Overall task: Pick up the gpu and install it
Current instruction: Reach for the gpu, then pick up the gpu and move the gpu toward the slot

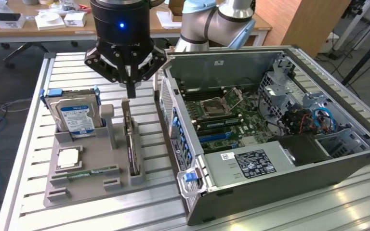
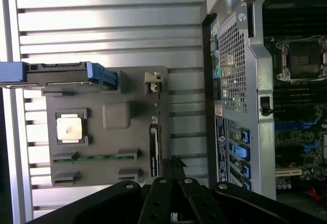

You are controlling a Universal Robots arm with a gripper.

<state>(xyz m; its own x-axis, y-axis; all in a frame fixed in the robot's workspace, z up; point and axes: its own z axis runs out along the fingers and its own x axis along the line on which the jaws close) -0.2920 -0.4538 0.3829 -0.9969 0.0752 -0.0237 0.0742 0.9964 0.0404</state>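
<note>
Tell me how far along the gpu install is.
Nothing looks installed yet: the gpu stands on edge in the gray holder beside the open computer case. In hand: the gripper, shut, hangs right above the card's top end, gripping nothing that I can see. Left: lifting the card and seating it on the motherboard.

Slim gaps beside gpu (image 1: 131, 142), grey post (image 1: 108, 121) and case wall (image 1: 172, 120) flanking

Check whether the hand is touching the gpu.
Cannot tell. In the exterior view the shut hand hangs right over the top end of the gpu, their outlines meeting; no gap or contact shows plainly.
</note>
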